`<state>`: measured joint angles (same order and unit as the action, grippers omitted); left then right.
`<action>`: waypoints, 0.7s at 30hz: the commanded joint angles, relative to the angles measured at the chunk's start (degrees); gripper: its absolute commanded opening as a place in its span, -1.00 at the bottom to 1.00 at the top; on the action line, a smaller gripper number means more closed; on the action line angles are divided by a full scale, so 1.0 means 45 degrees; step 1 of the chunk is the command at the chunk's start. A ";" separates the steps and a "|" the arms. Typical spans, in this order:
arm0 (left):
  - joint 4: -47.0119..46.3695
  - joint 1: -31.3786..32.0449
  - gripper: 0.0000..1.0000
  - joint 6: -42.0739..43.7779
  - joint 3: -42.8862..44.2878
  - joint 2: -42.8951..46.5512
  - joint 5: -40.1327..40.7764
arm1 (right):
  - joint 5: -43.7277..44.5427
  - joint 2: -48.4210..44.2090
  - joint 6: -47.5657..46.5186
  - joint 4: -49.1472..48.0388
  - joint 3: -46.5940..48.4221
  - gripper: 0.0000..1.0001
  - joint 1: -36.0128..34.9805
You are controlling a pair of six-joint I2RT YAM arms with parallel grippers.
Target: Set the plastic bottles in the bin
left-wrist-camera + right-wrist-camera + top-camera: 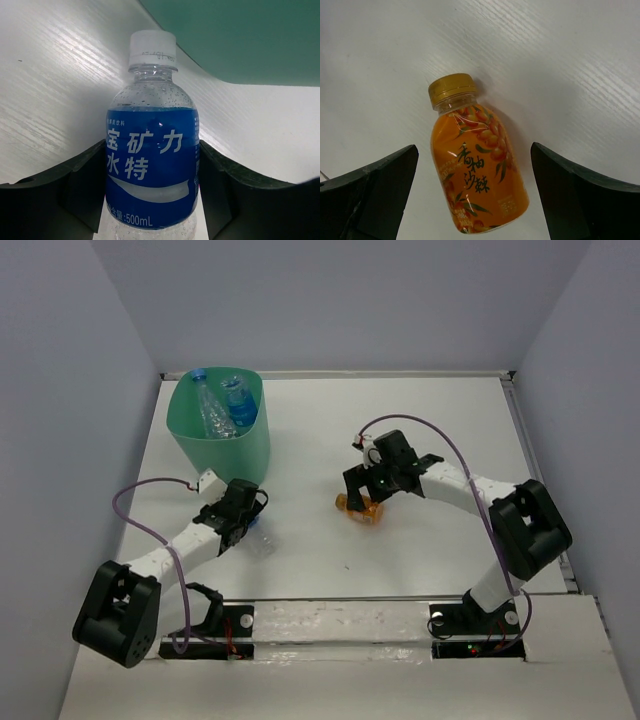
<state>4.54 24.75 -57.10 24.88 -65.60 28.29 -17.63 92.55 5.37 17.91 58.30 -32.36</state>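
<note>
"宝矿力水特" and "500mL" are being read on the blue-labelled bottle (151, 165). It is being clamped by the left gripper (243, 523) just beside the bin (215, 450), with its white cap aimed at the bin's wall. Well right of the bin, the orange bottle (477, 170) is being straddled, untouched, by the wide-open right gripper (474, 150), with its gold cap pointing away from the wrist.

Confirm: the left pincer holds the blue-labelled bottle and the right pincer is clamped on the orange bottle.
Wrong on the right pincer: it is open, fingers clear of the orange bottle on both sides, per the right wrist view. The left pincer does hold the blue-labelled bottle.
</note>
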 commanded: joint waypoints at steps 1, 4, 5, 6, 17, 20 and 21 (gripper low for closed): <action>0.0047 0.0066 0.05 0.1300 0.0387 0.0983 -0.0621 | 0.0108 0.0857 -0.0079 0.0823 0.0226 0.99 -0.0523; 0.0241 0.0241 0.02 0.2022 0.0817 0.1530 -0.1460 | 0.0148 0.1170 0.0037 0.0766 0.0325 0.96 -0.1010; 0.0339 0.0435 0.01 0.2102 0.0953 0.1725 -0.1502 | 0.0322 0.1210 0.0077 0.0688 0.0286 0.90 -0.1128; 0.0417 0.0553 0.01 0.2181 0.1013 0.2191 -0.1580 | 0.0401 0.1249 0.0135 0.0649 0.0267 0.86 -0.1265; 0.0945 0.1980 0.01 0.4973 0.3940 0.5749 -0.0937 | 0.1222 0.0547 0.0956 -0.0230 0.0168 0.18 -0.1500; 0.0906 0.1980 0.01 0.5908 0.5596 0.5402 -0.0567 | 0.1144 0.0020 0.1093 -0.0503 0.0091 0.10 -0.1500; 0.0906 0.1980 0.00 0.6144 0.5932 0.5225 -0.0333 | 0.1105 -0.0136 0.1112 -0.0581 0.0052 0.06 -0.1500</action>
<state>10.09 33.69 -36.82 44.45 -40.71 22.41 -13.23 96.66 9.04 19.14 58.41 -38.72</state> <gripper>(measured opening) 0.723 0.752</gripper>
